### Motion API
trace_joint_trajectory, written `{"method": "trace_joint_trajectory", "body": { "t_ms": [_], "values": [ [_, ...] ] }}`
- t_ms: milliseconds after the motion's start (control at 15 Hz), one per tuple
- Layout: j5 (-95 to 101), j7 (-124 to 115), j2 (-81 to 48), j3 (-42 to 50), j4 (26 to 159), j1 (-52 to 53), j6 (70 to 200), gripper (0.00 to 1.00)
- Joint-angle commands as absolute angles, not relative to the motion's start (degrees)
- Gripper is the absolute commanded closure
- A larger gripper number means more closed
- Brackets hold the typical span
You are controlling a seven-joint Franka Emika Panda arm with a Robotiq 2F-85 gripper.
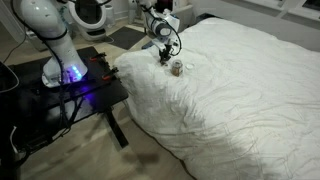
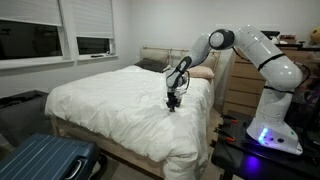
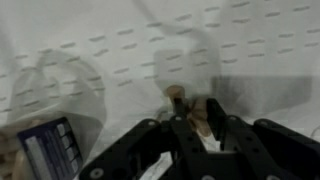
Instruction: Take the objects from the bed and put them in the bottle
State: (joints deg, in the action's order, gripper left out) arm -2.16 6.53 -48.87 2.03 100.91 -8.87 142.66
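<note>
The claw hangs low over the duvet with its jaws drawn in close. A small tan bit sits between them, but the blurred wrist view does not show whether the pads pinch it or only flank it, so I cannot tell if anything is held. In both exterior views the claw stands right at the cloth, near the edge of the bed closest to the robot's base.

The bottle stands upright on the duvet just beside the claw, apart from it. A labelled container low at the left of the wrist view is probably that same bottle.

What could go wrong:

- The bit is tiny and the bedding is soft and rumpled, so the jaws may catch a fold of cloth along with it, or only the cloth. A lift would then drag the duvet.
- The bottle rests on that same yielding surface, so any tug on the duvet may tip it or roll it off toward the floor.
- A weak pinch may let the bit slip on the way across.
- The bottle's mouth looks narrow for the claw, so a release slightly off centre may drop the bit beside the bottle.
</note>
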Motion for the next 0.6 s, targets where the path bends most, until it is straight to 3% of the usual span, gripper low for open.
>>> {"method": "trace_joint_trajectory", "body": {
  "t_ms": [0,533],
  "values": [
    [-0.9,5.9,-49.0,3.0,99.5,-8.0,141.8,0.98],
    [-1.5,6.7,-43.5,1.7,102.5,-7.6,139.7,0.99]
  ]
}}
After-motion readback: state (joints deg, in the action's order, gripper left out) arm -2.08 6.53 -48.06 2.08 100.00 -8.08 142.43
